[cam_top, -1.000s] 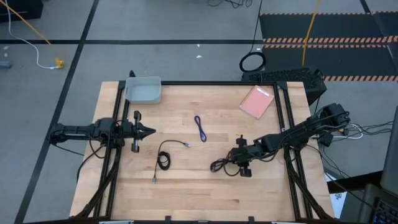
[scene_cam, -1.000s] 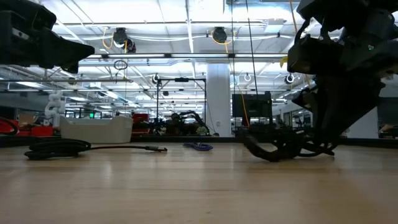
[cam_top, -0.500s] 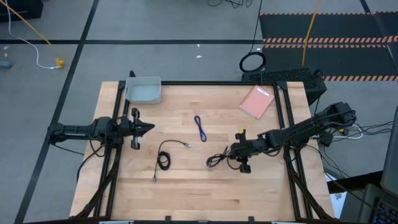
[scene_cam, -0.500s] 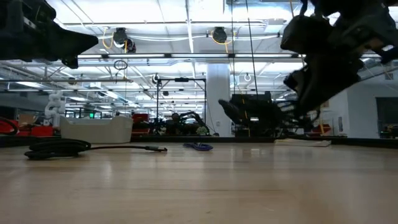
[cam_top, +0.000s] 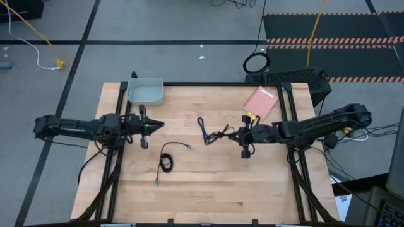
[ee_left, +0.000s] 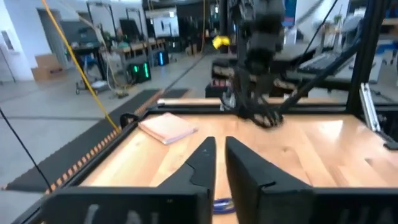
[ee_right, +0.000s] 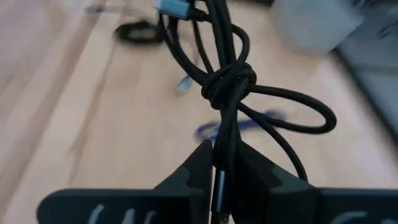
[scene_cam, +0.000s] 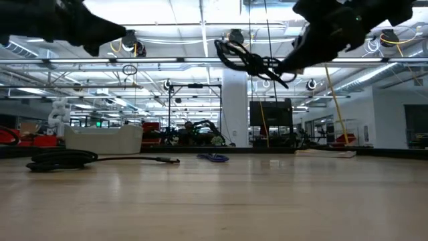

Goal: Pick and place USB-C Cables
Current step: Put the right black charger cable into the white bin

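Note:
My right gripper (cam_top: 237, 134) is over the table's middle, shut on a knotted black USB-C cable (cam_top: 219, 135) that it carries high above the wood (scene_cam: 249, 60). Just to the cable's left, the blue-purple cable (cam_top: 202, 129) lies flat on the table (scene_cam: 214, 158). The second black cable (cam_top: 166, 161) lies coiled nearer the near edge (scene_cam: 61, 159), one plug end stretched out. My left gripper (cam_top: 154, 125) hovers shut above the table's left part, holding nothing (ee_left: 219, 163). My right gripper pinches the black cable between its two fingers (ee_right: 198, 167) on the strands just behind the knot (ee_right: 219, 144). The fingers slant down from the table's right. The cable is lifted clear, and its knot (ee_right: 230, 81) and loops jut out past the fingertips toward the table's left.
A pale tray (cam_top: 146, 92) stands at the far left corner. A pink notebook (cam_top: 260, 103) lies at the far right. Bare wood stretches along the near edge (cam_top: 208, 195). Black frame rails (cam_top: 291, 120) run along both sides.
My right gripper has raised the black cable from the table until it hangs clear, and has carried it toward the far edge and the left, close to the blue-purple cable. My left gripper has shifted a little toward the far edge.

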Controlling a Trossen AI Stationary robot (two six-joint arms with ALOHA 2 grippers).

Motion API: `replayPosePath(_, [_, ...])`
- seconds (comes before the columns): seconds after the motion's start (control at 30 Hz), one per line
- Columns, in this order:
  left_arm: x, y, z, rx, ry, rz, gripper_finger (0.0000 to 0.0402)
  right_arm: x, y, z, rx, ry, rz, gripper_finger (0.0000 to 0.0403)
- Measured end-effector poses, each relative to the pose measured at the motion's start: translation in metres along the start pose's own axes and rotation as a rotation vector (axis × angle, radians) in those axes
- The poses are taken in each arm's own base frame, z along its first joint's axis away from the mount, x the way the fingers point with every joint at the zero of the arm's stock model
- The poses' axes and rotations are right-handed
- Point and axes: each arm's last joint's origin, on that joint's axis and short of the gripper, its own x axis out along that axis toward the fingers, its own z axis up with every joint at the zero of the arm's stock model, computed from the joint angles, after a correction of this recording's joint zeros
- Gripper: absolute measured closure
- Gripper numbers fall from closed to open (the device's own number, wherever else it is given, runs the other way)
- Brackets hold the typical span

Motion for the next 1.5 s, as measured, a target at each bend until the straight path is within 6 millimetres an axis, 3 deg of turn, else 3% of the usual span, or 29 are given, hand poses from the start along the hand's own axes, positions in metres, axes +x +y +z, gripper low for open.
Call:
replayPosePath(0.3, [0.051, -0.005, 0.033, 0.068, 0.064, 0.029, 0.0206, -0.005, -0.020, 0.012, -0.130, -0.080, -0.249, 0.0363])
replayPosePath(0.47, [0.083, -0.008, 0.044, 0.093, 0.092, 0.069, 0.0164, -0.006, -0.026, 0.015, -0.165, -0.076, -0.394, 0.0362])
replayPosePath(0.73, [0.134, -0.015, 0.055, 0.122, 0.073, 0.080, 0.0158, -0.006, -0.027, 0.016, -0.164, -0.079, -0.417, 0.0362])
replayPosePath(1.03, [0.184, -0.019, 0.046, 0.175, 0.099, 0.091, 0.0158, -0.006, -0.026, 0.015, -0.165, -0.075, -0.416, 0.0362])
replayPosePath(1.27, [0.203, -0.009, 0.039, 0.121, 0.125, 0.140, 0.0158, -0.005, -0.026, 0.015, -0.168, -0.073, -0.415, 0.0362])
replayPosePath(1.5, [0.205, -0.001, 0.038, 0.093, 0.129, 0.166, 0.0158, -0.005, -0.026, 0.015, -0.169, -0.072, -0.413, 0.0362])
